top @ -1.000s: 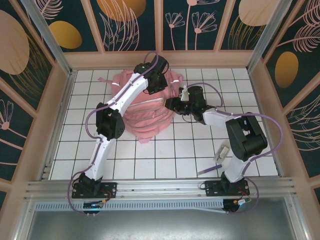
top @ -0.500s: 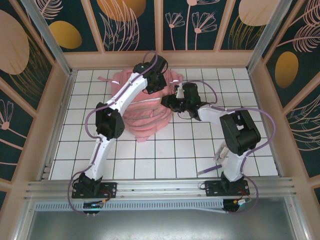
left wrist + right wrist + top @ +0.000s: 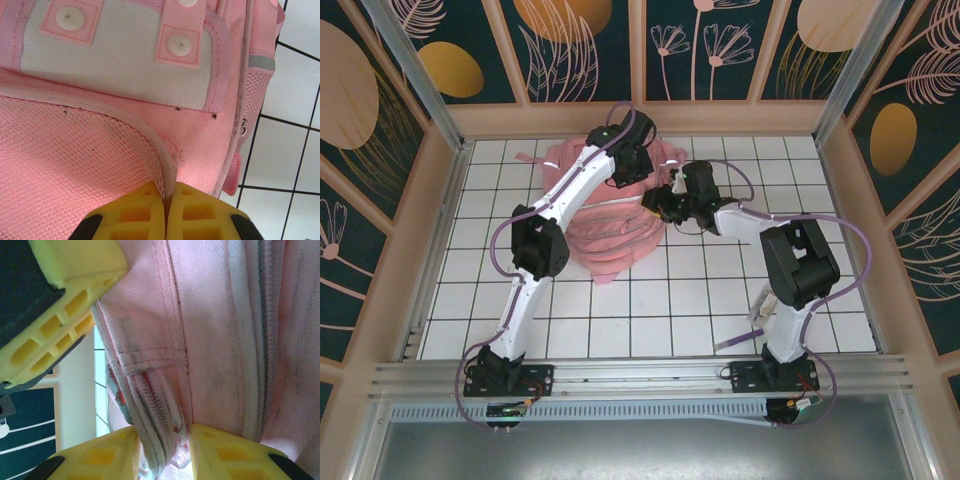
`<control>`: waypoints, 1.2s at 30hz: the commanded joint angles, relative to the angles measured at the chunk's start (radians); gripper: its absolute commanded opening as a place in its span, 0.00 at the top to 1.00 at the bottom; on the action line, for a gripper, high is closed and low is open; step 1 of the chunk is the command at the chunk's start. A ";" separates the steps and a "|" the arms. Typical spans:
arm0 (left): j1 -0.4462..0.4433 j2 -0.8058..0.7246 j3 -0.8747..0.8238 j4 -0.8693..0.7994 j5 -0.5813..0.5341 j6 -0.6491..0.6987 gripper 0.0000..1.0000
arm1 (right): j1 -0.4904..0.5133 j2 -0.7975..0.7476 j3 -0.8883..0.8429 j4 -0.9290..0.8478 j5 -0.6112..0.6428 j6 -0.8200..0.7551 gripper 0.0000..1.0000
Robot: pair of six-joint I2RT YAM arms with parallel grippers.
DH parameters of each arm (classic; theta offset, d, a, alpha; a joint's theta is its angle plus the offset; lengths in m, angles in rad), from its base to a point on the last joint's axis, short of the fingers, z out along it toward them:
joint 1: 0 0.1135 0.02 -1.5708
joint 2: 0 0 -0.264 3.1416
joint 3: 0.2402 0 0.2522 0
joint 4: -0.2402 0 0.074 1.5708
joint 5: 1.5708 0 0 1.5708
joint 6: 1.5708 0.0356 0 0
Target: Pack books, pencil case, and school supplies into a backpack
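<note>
We note the pink backpack [image 3: 610,245] at the far middle of the desk [image 3: 670,300]. Left tool [image 3: 165,192] pinched shut on its mesh pocket rim; right tool [image 3: 164,437] clamps a zipper fold. We judge packing not begun: pencil case [image 3: 761,303] and purple pen [image 3: 732,343] lie outside, near the right arm.

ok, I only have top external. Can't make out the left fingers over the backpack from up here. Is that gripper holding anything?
Observer: Yes. In the left wrist view the left gripper is shut on the piped rim of the mesh pocket on the backpack.
Operator: And the right one?
Observer: In the right wrist view the right gripper has a bunched fold of the zipper between its fingers, with fabric touching both.
</note>
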 commanded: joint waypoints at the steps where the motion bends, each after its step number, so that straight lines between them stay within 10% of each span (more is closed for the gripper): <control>1: -0.009 -0.037 0.040 0.036 0.020 -0.022 1.00 | 0.000 -0.013 0.034 -0.148 0.129 0.038 0.71; 17: -0.010 -0.043 0.041 0.040 0.024 -0.040 1.00 | 0.042 -0.064 -0.023 -0.133 0.274 -0.031 0.63; 23: -0.010 -0.040 0.040 0.044 0.031 -0.045 1.00 | 0.051 -0.037 -0.014 -0.063 0.179 -0.012 0.88; 33: -0.010 -0.033 0.037 0.045 0.048 -0.041 1.00 | 0.051 0.010 -0.002 -0.037 0.111 -0.020 0.65; 36: -0.010 -0.039 0.037 0.037 0.040 -0.034 1.00 | 0.051 0.041 0.011 -0.034 0.107 0.001 0.87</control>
